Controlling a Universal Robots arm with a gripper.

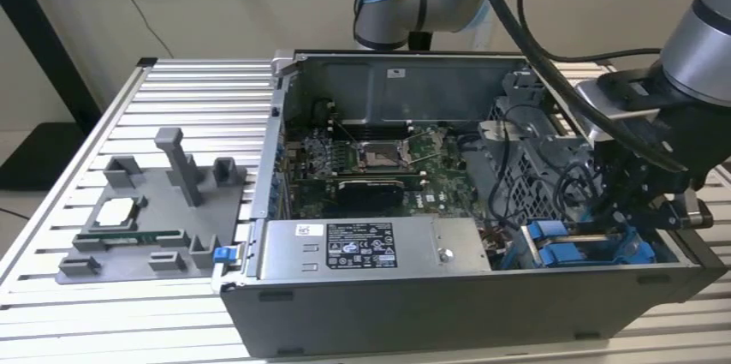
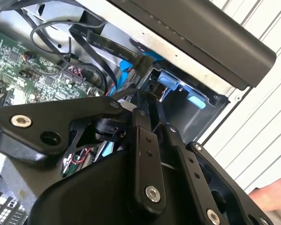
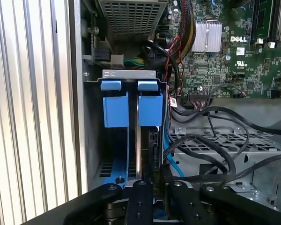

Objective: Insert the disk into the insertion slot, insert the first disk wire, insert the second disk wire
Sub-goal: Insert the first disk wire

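The claw [image 3: 157, 186] hangs over the slot [image 3: 129, 73] in the case's corner, in line with the disk [image 3: 152, 150], which stands on edge between 2 blue rails, likely so it sits firm. I cannot tell if the claw holds anything. The case wall [image 3: 77, 117] hems 1 side and cables [image 3: 196, 111] crowd the other, leaving little room.

White label [image 1: 359, 247] with small print on silver box [image 1: 457, 244], at 6 o'clock from green board [image 1: 377, 158]; not readable. In first wrist view, white letters [image 3: 239, 39] on that board.
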